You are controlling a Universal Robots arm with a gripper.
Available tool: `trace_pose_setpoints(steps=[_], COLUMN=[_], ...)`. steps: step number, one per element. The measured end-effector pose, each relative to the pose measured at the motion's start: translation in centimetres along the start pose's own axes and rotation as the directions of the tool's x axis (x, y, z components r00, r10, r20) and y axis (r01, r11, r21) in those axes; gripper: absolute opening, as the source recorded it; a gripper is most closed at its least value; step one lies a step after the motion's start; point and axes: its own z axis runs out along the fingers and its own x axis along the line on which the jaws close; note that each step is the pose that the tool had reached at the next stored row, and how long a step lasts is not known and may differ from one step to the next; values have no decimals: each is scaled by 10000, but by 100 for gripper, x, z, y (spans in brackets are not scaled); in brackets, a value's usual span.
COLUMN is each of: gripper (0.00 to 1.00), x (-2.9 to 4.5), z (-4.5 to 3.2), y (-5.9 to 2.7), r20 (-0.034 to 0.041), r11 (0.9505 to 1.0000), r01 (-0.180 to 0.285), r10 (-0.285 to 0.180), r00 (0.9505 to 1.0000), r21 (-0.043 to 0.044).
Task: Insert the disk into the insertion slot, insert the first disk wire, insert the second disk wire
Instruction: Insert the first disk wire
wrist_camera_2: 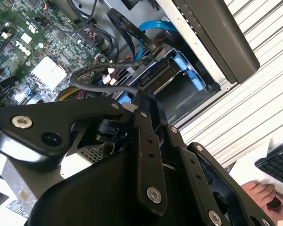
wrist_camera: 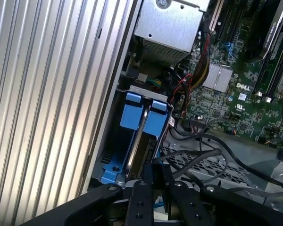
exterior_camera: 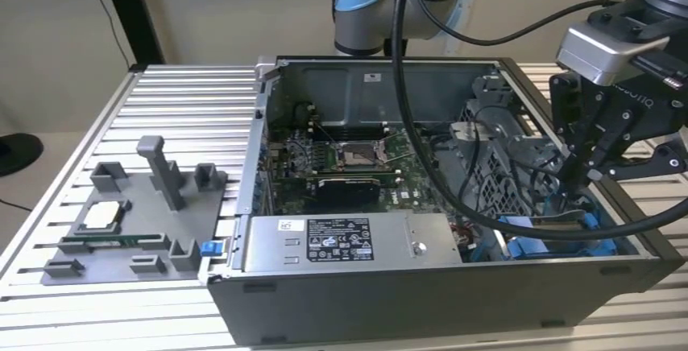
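The disk [wrist_camera: 137,141] stands edge-on in its bright blue frame [wrist_camera: 144,115], down inside the insertion slot [wrist_camera: 111,165] at the case's corner. In the exterior view that slot [exterior_camera: 559,246] is at the case's near corner on the view's right. My gripper [exterior_camera: 588,178] hangs just above it with its fingers drawn together. I cannot see whether anything is pinched between them. In the second wrist view a grey wire [wrist_camera_2: 99,87] runs right past the gripper [wrist_camera_2: 140,101], and a blue flat cable [wrist_camera_2: 141,33] and black sleeved wires [wrist_camera_2: 113,68] lie over the bay.
The open computer case [exterior_camera: 430,303] sits on a slatted aluminium table [exterior_camera: 183,109]. Inside it are a labelled power supply box [exterior_camera: 344,242], the motherboard [exterior_camera: 344,158] and a perforated cage [exterior_camera: 495,154]. A grey fixture tray [exterior_camera: 140,214] lies on the exterior view's left. A person's hand [wrist_camera_2: 262,193] rests by a keyboard [wrist_camera_2: 278,162].
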Motion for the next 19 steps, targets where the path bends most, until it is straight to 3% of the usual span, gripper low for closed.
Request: trace_pose_setpoints(steps=[4,11,15,19], gripper=[0,0,0,0], x=[16,34,42,44], z=[0,12,24,37], y=[5,10,13,15], r20=[-2,-38,-59,-87], r11=[10000,9980,9947,9879], r01=[-17,-637,-1031,-1548], r10=[17,637,1032,1548], r00=[10000,9980,9946,9879], r21=[0,6,9,7])
